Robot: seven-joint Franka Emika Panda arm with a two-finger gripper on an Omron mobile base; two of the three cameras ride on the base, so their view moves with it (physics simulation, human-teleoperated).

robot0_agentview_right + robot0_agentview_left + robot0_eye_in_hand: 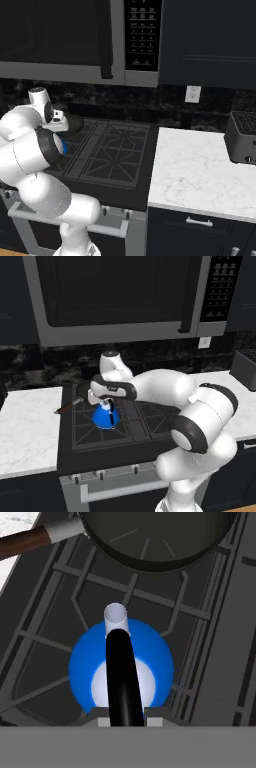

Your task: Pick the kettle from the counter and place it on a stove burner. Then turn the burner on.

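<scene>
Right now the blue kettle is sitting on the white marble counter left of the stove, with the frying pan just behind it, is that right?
Not quite. The kettle sits on the stove burner grate, not the counter; the left base view shows it. The frying pan is indeed just behind it.

- The left base view is looking forward and down from behind the arm, facing the stove, the microwave above it and the counter on both sides.
- The right base view is facing the same stove from further right, taking in the toaster.
- The hand view is looking straight down, very near, onto the kettle, with the frying pan beyond it.
</scene>
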